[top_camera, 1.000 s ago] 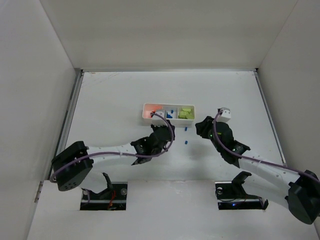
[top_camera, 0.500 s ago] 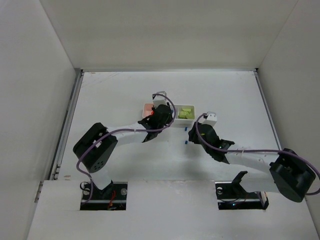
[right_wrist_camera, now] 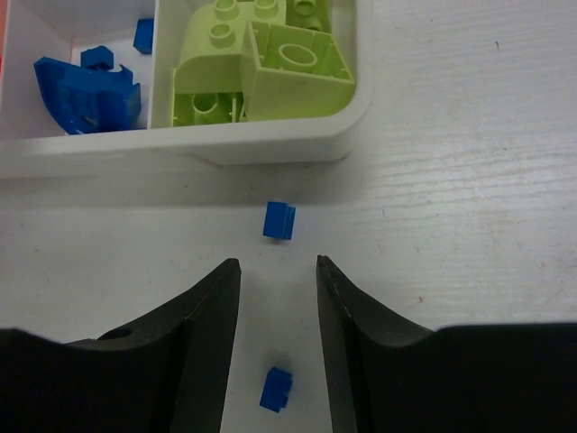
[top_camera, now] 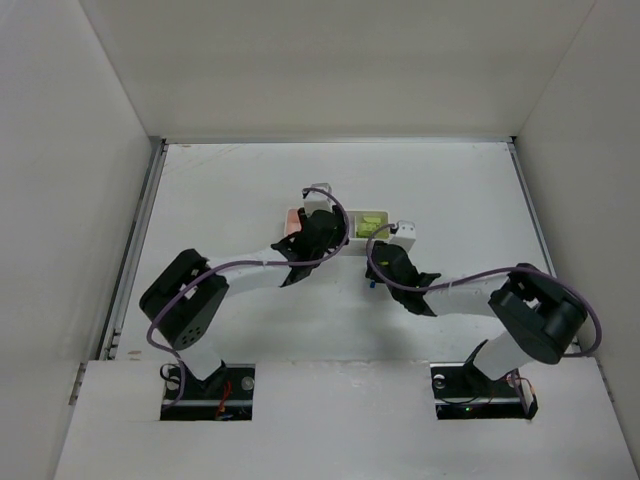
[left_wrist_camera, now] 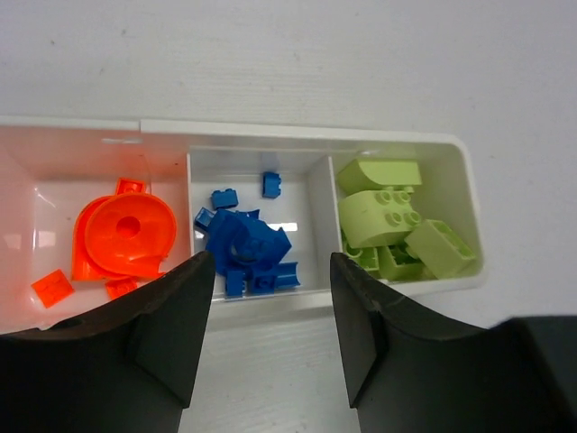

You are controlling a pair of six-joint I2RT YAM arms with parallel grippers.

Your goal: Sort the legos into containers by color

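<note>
The white tray (left_wrist_camera: 270, 131) holds orange pieces (left_wrist_camera: 122, 239) in its left compartment, blue bits (left_wrist_camera: 248, 244) in the middle one and light-green bricks (left_wrist_camera: 397, 225) in the right one. My left gripper (left_wrist_camera: 270, 271) is open and empty, above the tray's near rim in front of the blue compartment; in the top view it (top_camera: 322, 232) hides most of the tray. My right gripper (right_wrist_camera: 278, 264) is open over the table just in front of the tray (right_wrist_camera: 225, 153). One loose blue bit (right_wrist_camera: 279, 220) lies just beyond its tips, another (right_wrist_camera: 275, 389) lies between its fingers.
White walls enclose the table on the left, right and back (top_camera: 330, 70). The two arms lie close together near the tray, the right gripper (top_camera: 380, 262) just right of the left one.
My left gripper has moved forward from the table in front of the tray to over it. My right gripper has moved left, to over the two loose blue bits.
</note>
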